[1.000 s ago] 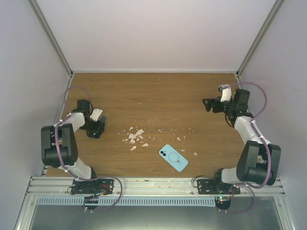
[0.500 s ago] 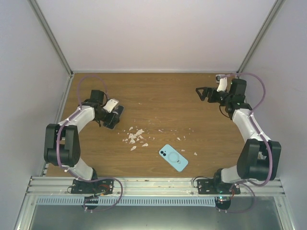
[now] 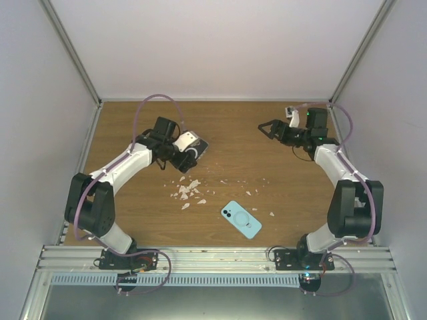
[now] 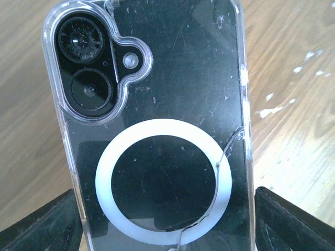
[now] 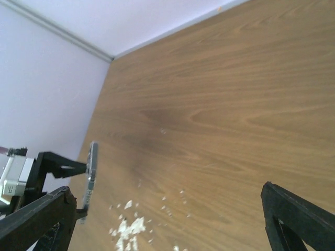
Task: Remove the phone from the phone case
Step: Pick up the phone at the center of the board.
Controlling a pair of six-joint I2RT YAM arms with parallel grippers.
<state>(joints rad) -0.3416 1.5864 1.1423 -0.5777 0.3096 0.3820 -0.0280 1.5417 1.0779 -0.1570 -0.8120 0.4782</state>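
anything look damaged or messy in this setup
Yes. The clear phone case in the left hand looks cracked: a thin line runs from its white ring toward the right edge in the left wrist view. White crumbs are also scattered across the table near the middle.

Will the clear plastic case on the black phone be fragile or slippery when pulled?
Probably fragile: the clear plastic case shows a crack beside its white ring. Likely slippery too, since its surface looks glossy, though the left gripper holds it.
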